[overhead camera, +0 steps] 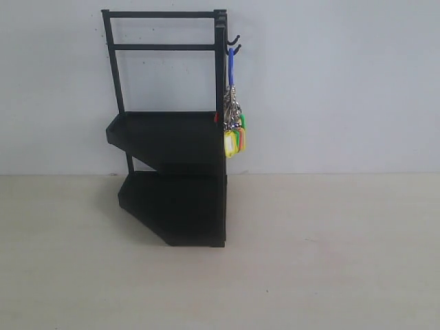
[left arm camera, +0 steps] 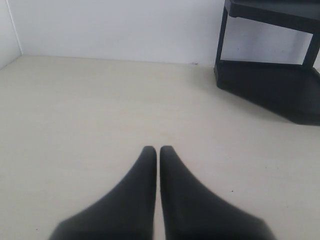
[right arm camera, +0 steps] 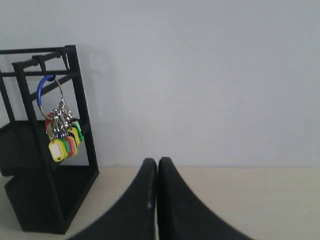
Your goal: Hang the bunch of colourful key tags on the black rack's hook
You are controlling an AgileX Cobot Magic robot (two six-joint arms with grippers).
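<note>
Left end effector (left arm camera: 158,150), pressed closed, empty; black rack (overhead camera: 172,144) on tabletop (overhead camera: 330,261); colourful key tag bunch (overhead camera: 234,130), hanging from upper-corner hook (overhead camera: 234,47), judged light, loose, swinging, best gripped by rigid blue-sleeved ring (overhead camera: 231,65); right end effector (right arm camera: 157,162), closed, empty.

L gripper (left arm camera: 158,151): its 2 black fingers (left arm camera: 135,200) lie pressed side by side w/ only a hairline seam between them, tips ending near mid-frame of the L wrist view, nothing held. R gripper (right arm camera: 156,162): same pose, 2 black fingers (right arm camera: 182,210) closed together tip to tip, empty, tips approx. mid-frame in the R wrist view.
</note>
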